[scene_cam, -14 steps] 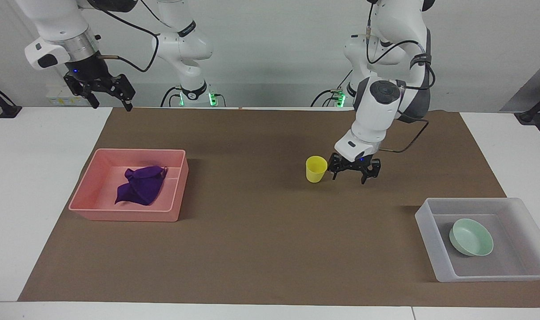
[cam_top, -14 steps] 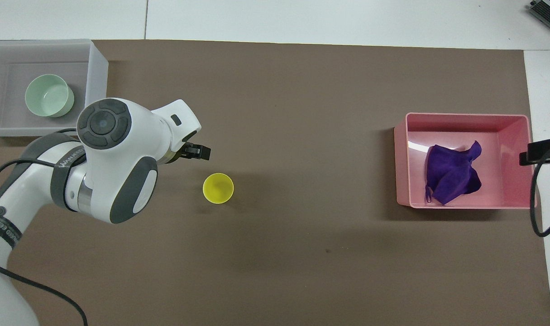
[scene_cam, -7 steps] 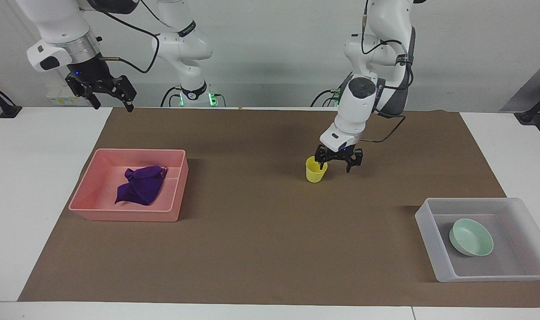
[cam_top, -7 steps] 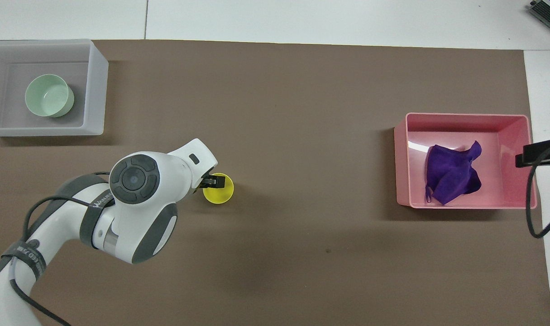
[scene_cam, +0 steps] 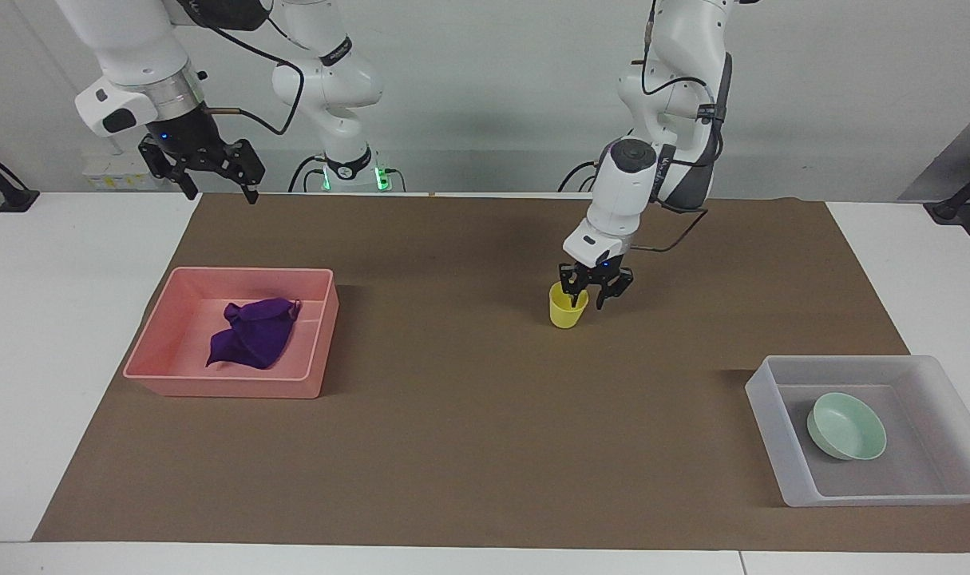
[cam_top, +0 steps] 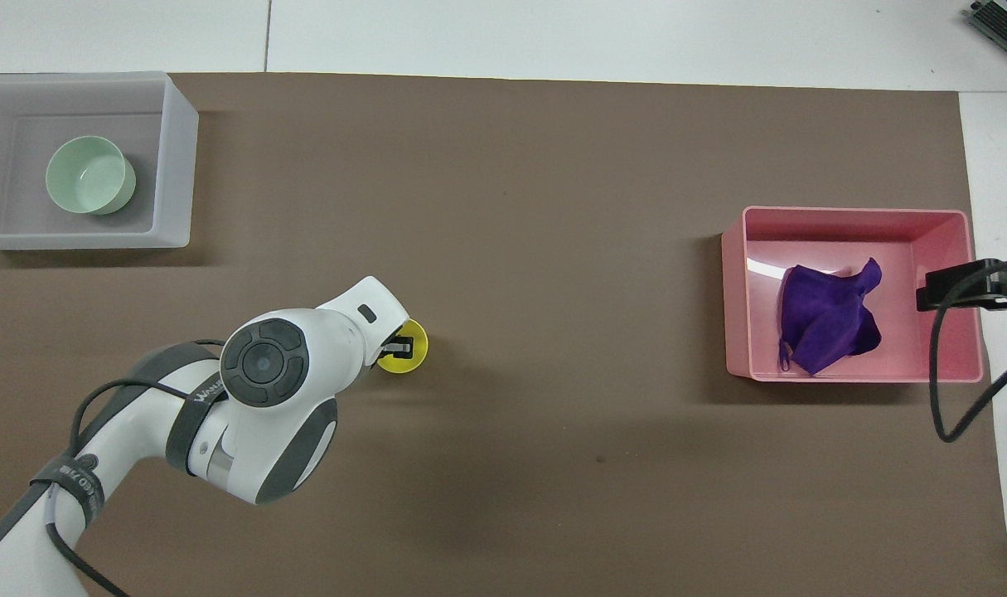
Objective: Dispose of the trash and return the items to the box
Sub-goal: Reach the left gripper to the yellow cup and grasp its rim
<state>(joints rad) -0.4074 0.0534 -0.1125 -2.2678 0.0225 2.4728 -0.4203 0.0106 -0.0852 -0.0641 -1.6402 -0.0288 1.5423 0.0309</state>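
The mat is covering most of the table, and nothing on it is lying between the cup and the box. The pink tray is sitting toward the right arm's end, with the purple rag crumpled inside it; that trash is looking already dealt with. The box is sitting toward the left arm's end, farther from the robots than the cup, and the green bowl is resting in it off centre, leaving bare floor beside it for the cup.

The cup is standing upright near the middle of the mat. It is looking like thin plastic: light, fairly stiff, smooth enough to slip, and easy to tip if nudged. The rim wall is the sensible place to pinch it, and that is where the left gripper is working: it is down at the cup's mouth, one finger seeming to dip inside and the other outside the wall. Its jaws are narrowed around the wall, though I cannot tell whether they are gripping firmly yet.

The right gripper is waiting high over the table edge near the pink tray, jaws spread and holding nothing.
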